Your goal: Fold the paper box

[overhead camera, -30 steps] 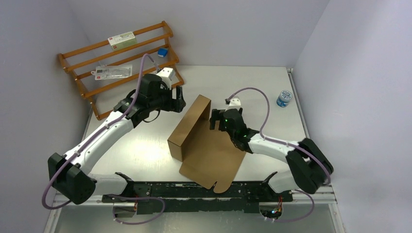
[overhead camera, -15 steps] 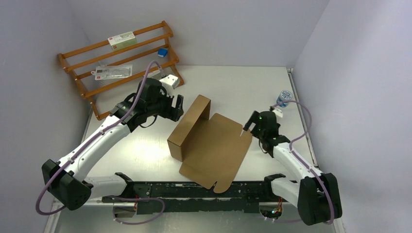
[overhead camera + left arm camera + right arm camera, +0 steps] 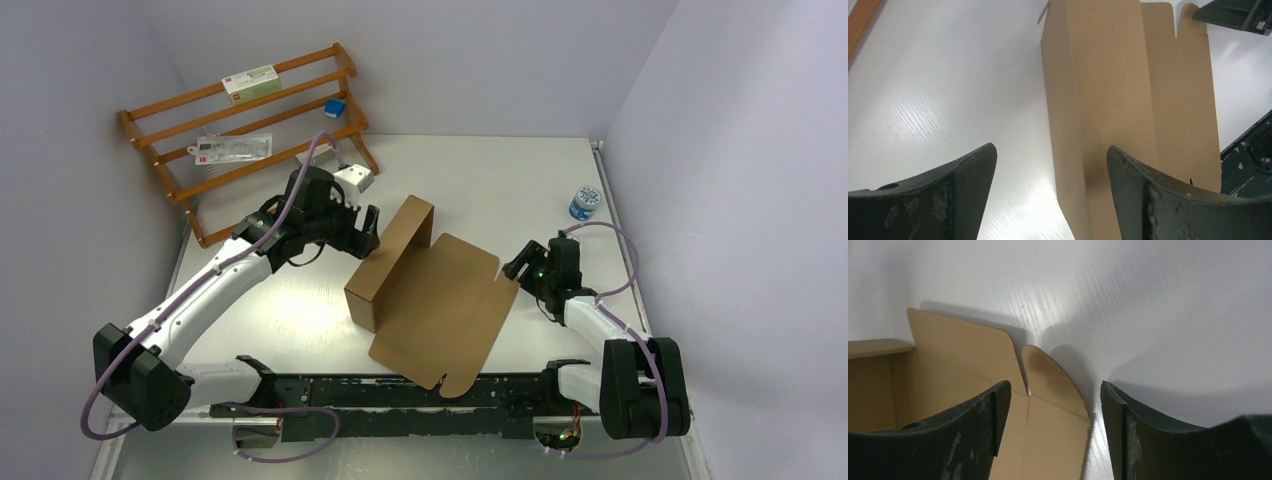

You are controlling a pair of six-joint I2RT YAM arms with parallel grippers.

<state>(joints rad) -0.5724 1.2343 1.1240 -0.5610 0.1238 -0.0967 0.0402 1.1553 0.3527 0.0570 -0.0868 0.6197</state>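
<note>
The paper box (image 3: 440, 305) is a brown cardboard sheet lying on the table, its left panel folded upright (image 3: 385, 260). My left gripper (image 3: 368, 228) is open just left of the upright panel's far end, not touching it; the panel shows between its fingers in the left wrist view (image 3: 1098, 100). My right gripper (image 3: 520, 265) is open and low at the sheet's right edge, by a rounded flap (image 3: 1048, 375). The flat sheet (image 3: 948, 365) fills the left of the right wrist view. Neither gripper holds anything.
A wooden rack (image 3: 240, 130) with packets and a blue cube stands at the back left. A small blue-capped jar (image 3: 585, 202) sits at the right back. The black arm-base rail (image 3: 400, 395) runs along the near edge. Walls close in on both sides.
My right gripper has pulled away from the upright panel to the sheet's right edge and dropped low. My left gripper has shifted slightly nearer the upright panel. The box has not moved.
</note>
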